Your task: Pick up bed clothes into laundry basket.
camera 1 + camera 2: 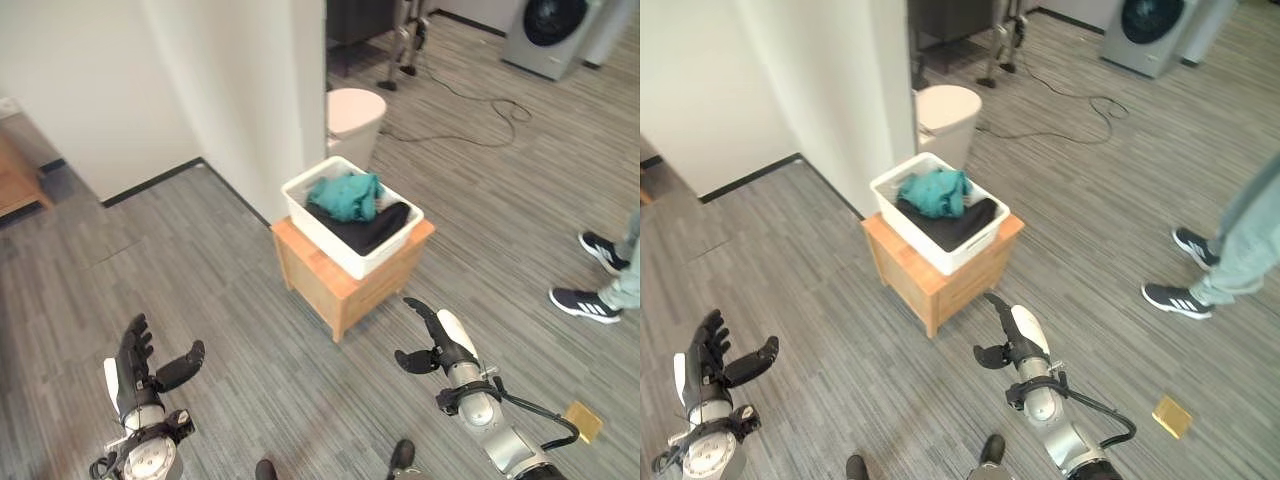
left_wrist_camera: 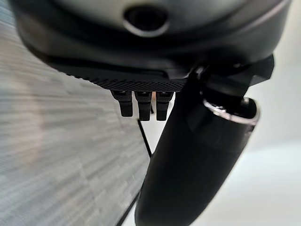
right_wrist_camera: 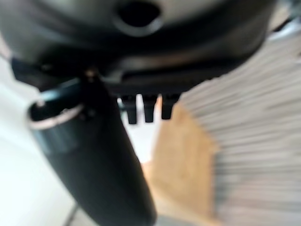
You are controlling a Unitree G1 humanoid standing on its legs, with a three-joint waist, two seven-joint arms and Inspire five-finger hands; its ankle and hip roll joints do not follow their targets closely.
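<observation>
We are holding our left hand [image 1: 135, 370] and right hand [image 1: 440, 345] high over the grey floor, fingers straight and spread, gripping nothing. The white laundry basket [image 1: 345, 250] is sitting ahead on a wooden nightstand [image 1: 345, 285], holding a teal garment [image 1: 345, 196] lying on dark clothes [image 1: 375, 228]. Our right eye view is showing more of the person's leg [image 1: 1245, 245] at far right. We are seeing no readable writing.

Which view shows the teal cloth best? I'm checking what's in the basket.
The left eye view: the teal cloth lies unobstructed atop dark clothes in the white basket. The right eye view shows the same; the wrist views don't help.
</observation>
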